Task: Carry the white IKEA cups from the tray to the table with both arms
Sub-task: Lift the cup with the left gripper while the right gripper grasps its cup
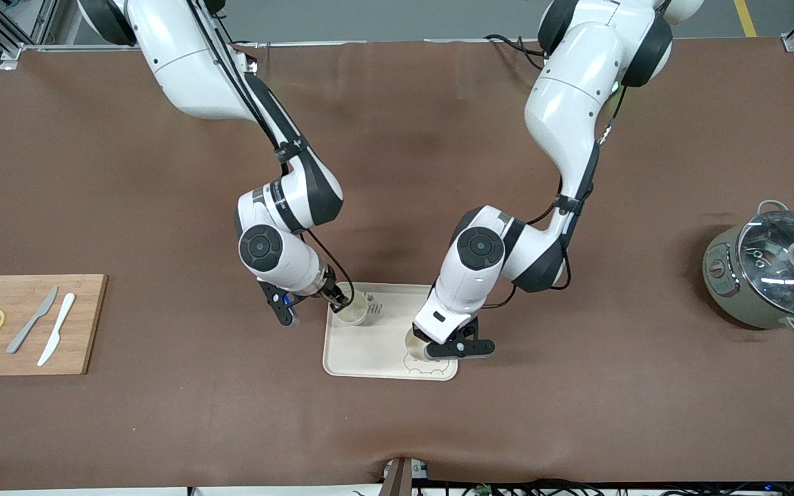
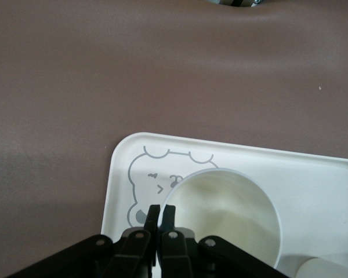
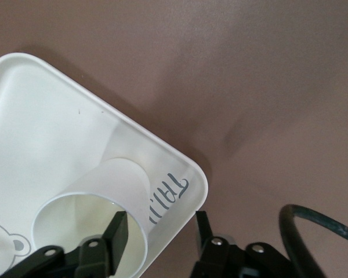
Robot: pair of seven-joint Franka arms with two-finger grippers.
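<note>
A cream tray (image 1: pixel 376 344) with a bear drawing lies at the table's middle. Two white cups are at it. One cup (image 1: pixel 352 313) stands at the tray's corner farther from the front camera, toward the right arm's end. My right gripper (image 1: pixel 339 298) is open astride its wall (image 3: pixel 122 179), one finger (image 3: pixel 117 227) inside the cup and the other outside, well off the wall. The other cup (image 1: pixel 414 344) is over the bear drawing, nearer the camera. My left gripper (image 2: pixel 160 208) is shut on its rim (image 2: pixel 226 174), fingers pinching the wall.
A wooden cutting board (image 1: pixel 25 324) with two lemon slices, a grey knife and a white knife lies at the right arm's end. A grey pot with a glass lid (image 1: pixel 772 272) stands at the left arm's end.
</note>
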